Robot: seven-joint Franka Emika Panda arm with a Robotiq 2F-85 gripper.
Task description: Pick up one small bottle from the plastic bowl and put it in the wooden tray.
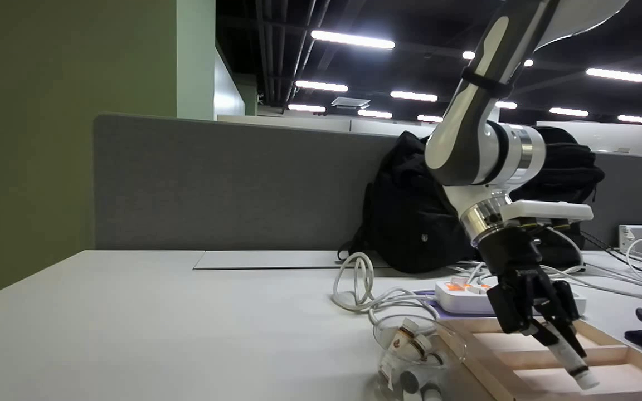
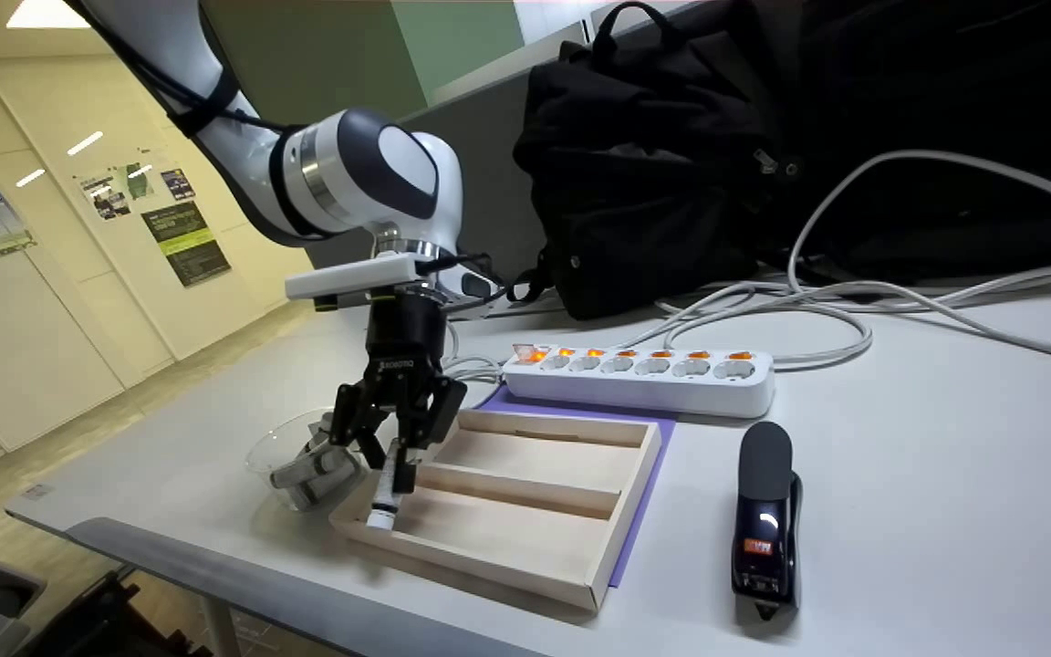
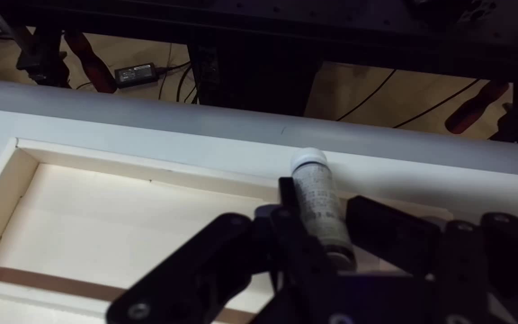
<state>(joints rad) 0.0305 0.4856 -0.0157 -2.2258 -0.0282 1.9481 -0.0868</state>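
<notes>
One small bottle (image 1: pixel 567 357), tilted, white end lowest, pinched in the gripper (image 3: pixel 321 197) right above the rim of the two-compartment wooden tray (image 2: pixel 498 568)! Just beside, one plastic bowl (image 2: pixel 259 464), several bottles (image 1: pixel 396 348) jumbled past counting. One power strip (image 2: pixel 639 391), one stapler (image 2: pixel 763 511) on the table (image 2: pixel 927 511).

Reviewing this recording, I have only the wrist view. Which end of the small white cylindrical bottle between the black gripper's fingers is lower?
Observer: The plain white end of the small cylindrical bottle is lower, in both exterior views.
Operator: Any others like it?
Observer: Several more bottles are in the round clear plastic bowl.
Operator: What's across the pale wooden tray from that bowl?
Observer: A black stapler, apart from the tray.
</notes>
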